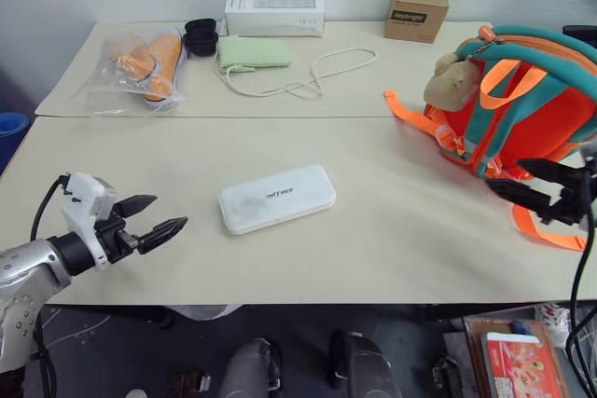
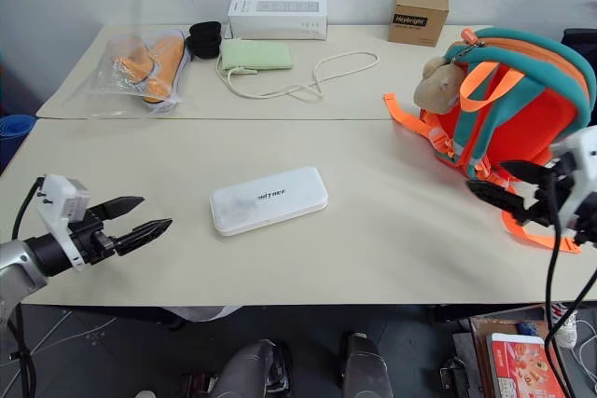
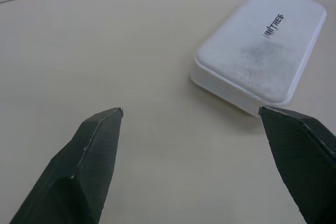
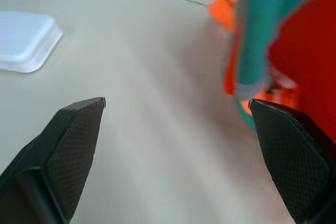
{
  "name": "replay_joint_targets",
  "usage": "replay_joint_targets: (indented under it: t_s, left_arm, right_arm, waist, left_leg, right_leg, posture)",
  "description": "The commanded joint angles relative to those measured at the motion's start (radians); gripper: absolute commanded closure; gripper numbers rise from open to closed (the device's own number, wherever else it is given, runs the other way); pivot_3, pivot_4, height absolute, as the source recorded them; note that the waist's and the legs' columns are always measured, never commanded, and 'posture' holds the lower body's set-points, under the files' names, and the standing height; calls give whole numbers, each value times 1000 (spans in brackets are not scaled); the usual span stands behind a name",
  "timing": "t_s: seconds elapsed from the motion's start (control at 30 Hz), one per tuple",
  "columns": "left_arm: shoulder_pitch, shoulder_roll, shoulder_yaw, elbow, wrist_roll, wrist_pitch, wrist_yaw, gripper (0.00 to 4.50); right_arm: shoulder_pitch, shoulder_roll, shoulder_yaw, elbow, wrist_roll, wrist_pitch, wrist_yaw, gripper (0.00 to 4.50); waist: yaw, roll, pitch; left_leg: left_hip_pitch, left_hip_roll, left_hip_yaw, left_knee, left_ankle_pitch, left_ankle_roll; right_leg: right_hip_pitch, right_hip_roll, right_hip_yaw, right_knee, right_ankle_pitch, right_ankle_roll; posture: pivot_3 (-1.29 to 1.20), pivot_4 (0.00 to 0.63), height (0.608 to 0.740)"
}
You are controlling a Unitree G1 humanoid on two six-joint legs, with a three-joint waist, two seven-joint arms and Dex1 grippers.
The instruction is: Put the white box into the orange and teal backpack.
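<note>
gaping wide and empty, left gripper (image 1: 149, 216) nears the white box (image 1: 277, 198); right gripper (image 2: 501, 183) likewise spread beside the backpack (image 2: 518, 104).

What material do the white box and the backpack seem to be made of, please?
The white box looks like moulded plastic or dense foam with a matte finish: rounded corners, a stepped rim and a grey scuff on the lid; I cannot tell which. The backpack looks like woven fabric, orange and teal, with flat webbing straps that fold softly on the table; its attached toy seems beige plush.

Head stereo overhead; wrist close-ups.
</note>
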Motion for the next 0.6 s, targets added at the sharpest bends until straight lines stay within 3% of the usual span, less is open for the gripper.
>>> replay_joint_targets:
  t_s: [0.03,0.33,0.37,0.6]
  left_arm:
    - [5,13,-54,-53,54,-17,21,1411]
    - [-127,-5,-282,44,238,-97,56,4269]
    - [-148,-12,-302,63,249,-102,56,4439]
    - [-247,-56,-395,130,291,-92,48,4439]
  right_arm:
    - [-47,11,97,-63,-11,-24,40,1173]
    - [-295,211,444,33,-207,-150,24,4311]
    - [-322,237,467,68,-235,-164,9,4468]
    - [-446,361,556,251,-381,-225,-64,4468]
  waist:
    - [1,0,0]
    - [2,0,0]
    - [2,0,0]
    - [0,0,0]
  left_leg:
    - [0,0,0,0,0,0]
    - [-1,0,0,0,0,-1]
    - [-1,0,0,0,1,-1]
    - [-2,-1,1,1,4,6]
  right_leg:
    - [0,0,0,0,0,0]
    - [-1,0,-1,1,0,-1]
    - [-1,0,-1,0,0,-1]
    - [-1,1,-9,4,0,0]
  posture:
    - [0,150,740]
    - [0,150,740]
    - [0,150,740]
    - [0,150,740]
